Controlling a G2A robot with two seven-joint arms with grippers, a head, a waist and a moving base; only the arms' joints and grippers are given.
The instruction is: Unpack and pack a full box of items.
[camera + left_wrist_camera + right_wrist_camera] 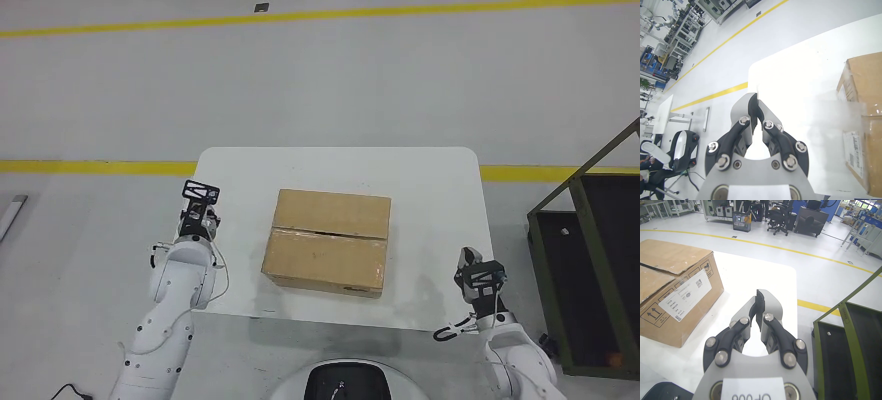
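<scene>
A brown cardboard box (328,241) stands in the middle of the white table (240,170), its top flaps folded down with a dark seam between them. White labels show on its side walls (685,296) (854,151). My left gripper (199,192) hovers over the table's left edge, well apart from the box, with its pads (753,111) pressed together and nothing held. My right gripper (478,275) sits near the table's front right corner, also clear of the box, with its pads (759,308) together and nothing between them.
A green-framed cart with dark shelves (585,280) stands just right of the table (840,347). Yellow floor lines (90,166) run behind the table. Bare tabletop lies on every side of the box.
</scene>
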